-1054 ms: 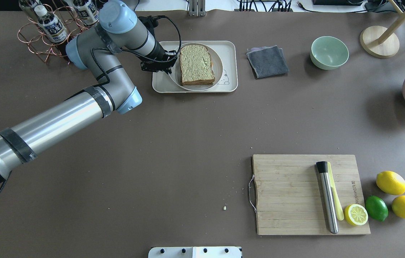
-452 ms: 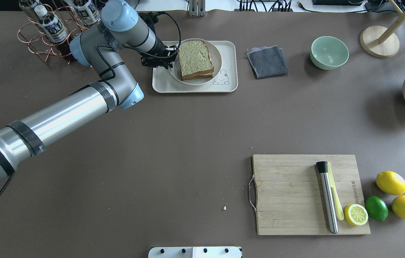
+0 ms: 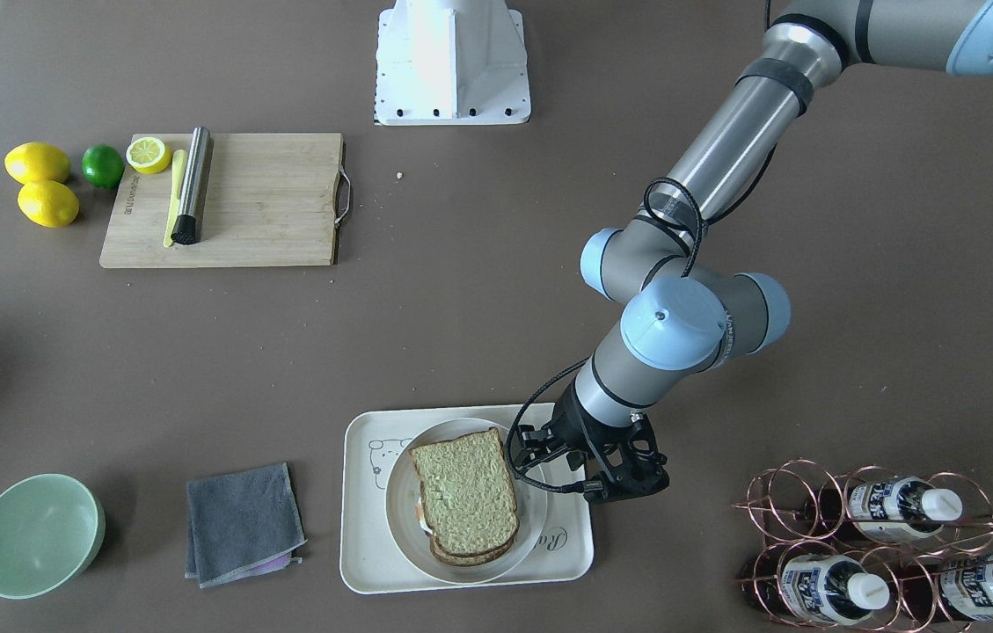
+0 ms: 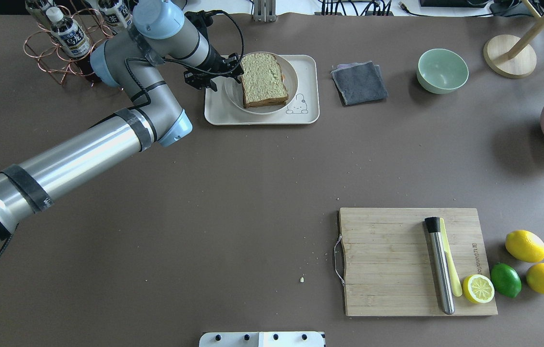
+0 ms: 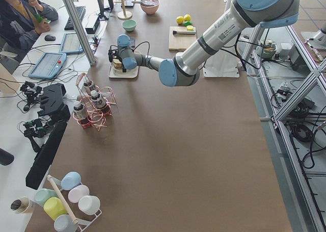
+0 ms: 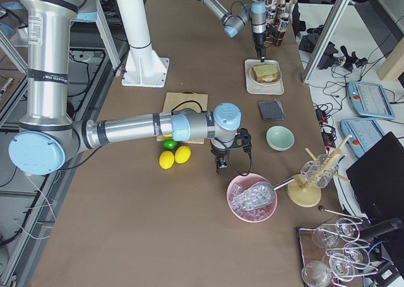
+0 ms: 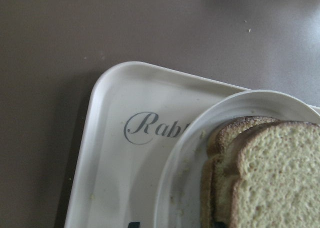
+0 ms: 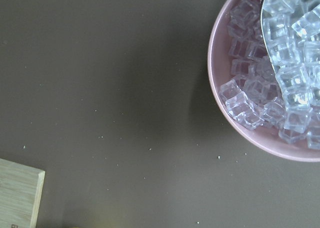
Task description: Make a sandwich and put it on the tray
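The sandwich (image 4: 263, 79) is two pale bread slices with brown crusts, stacked on a round white plate (image 4: 293, 77). The plate stands on the cream tray (image 4: 216, 113) at the table's far side. The egg is almost hidden between the slices. My left gripper (image 4: 233, 72) is at the plate's left rim, beside the bread, and looks open and empty. The front-facing view shows the gripper (image 3: 524, 453) beside the sandwich (image 3: 465, 492). The left wrist view shows the tray's "Rabbit" corner (image 7: 115, 178) and plate (image 7: 185, 178). My right gripper (image 6: 219, 168) shows only in the exterior right view; it looks empty, but I cannot tell whether it is open or closed.
A copper bottle rack (image 4: 67, 38) stands left of the tray, close to my left arm. A grey cloth (image 4: 359, 83) and green bowl (image 4: 442, 71) lie to the tray's right. A cutting board (image 4: 397, 262) with muddler, lemons and lime is front right. A pink ice bowl (image 8: 250, 97) is below the right wrist.
The plate with the sandwich shifted slightly on the tray. My left gripper then let go of it and drew back slightly, away from the rim.
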Motion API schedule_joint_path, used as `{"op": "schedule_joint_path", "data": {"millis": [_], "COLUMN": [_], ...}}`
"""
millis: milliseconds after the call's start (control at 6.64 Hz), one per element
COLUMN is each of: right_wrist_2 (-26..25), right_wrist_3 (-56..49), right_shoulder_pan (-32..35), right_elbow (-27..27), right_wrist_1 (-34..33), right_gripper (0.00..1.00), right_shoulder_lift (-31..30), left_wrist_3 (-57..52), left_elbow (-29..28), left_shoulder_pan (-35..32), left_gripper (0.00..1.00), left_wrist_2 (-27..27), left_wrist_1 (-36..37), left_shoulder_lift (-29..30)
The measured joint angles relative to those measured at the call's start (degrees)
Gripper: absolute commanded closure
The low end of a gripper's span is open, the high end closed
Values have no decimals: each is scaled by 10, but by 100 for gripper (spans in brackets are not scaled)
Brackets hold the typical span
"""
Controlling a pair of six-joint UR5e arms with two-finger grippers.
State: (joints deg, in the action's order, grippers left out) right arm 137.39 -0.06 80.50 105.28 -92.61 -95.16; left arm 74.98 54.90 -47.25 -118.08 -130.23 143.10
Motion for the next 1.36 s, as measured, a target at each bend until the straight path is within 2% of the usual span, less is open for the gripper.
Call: {"op": "schedule_joint_path", "data": {"millis": [301, 452, 753, 904, 1054, 1355], "right_wrist_2": [-12, -24, -34, -37, -42, -59], "right_wrist_3": [11, 16, 16, 13, 7, -41], "right_shoulder_pan": [-8, -10, 9, 29, 45, 73], "right_elbow": [-8, -11, -14, -16, -19, -37], "right_wrist_1": [-1, -1, -1, -1, -2, -2], "right_gripper": [0, 0, 0, 0, 0, 0], "right_shoulder_lift": [25, 34, 40, 39, 35, 22], "left_wrist_3": [-93, -164, -318, -410, -509, -683], "left_elbow": [254, 362, 519, 566, 588, 595], "left_shoulder_pan": [-18, -34, -85, -130, -182, -278], "left_gripper": [3, 3, 3, 3, 3, 3], "left_wrist_2": [-1, -2, -7, -26, -59, -105], "left_wrist_1": [217, 306, 474, 529, 556, 569], "left_shoulder_lift": [-114, -169, -244, -283, -330, -418]}}
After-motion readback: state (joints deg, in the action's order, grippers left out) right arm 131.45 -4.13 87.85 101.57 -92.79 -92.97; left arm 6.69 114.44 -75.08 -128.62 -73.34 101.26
